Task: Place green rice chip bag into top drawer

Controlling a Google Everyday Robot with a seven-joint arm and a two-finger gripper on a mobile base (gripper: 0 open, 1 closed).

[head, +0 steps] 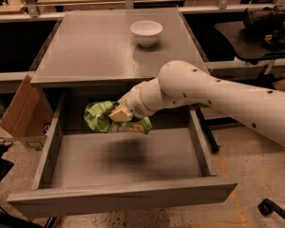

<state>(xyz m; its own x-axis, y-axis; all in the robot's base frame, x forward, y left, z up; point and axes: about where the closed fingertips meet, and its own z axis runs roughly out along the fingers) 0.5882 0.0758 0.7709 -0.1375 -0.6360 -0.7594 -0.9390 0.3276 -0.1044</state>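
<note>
The green rice chip bag is a crumpled light-green foil bag held in the air over the back part of the open top drawer. My gripper is at the end of the white arm that reaches in from the right, and it is shut on the bag's middle. The bag hangs above the drawer floor and casts a shadow on it. The drawer is pulled far out and holds nothing else.
A white bowl stands at the back of the grey tabletop. A cardboard box leans at the left of the drawer. Desks and dark equipment are at the right.
</note>
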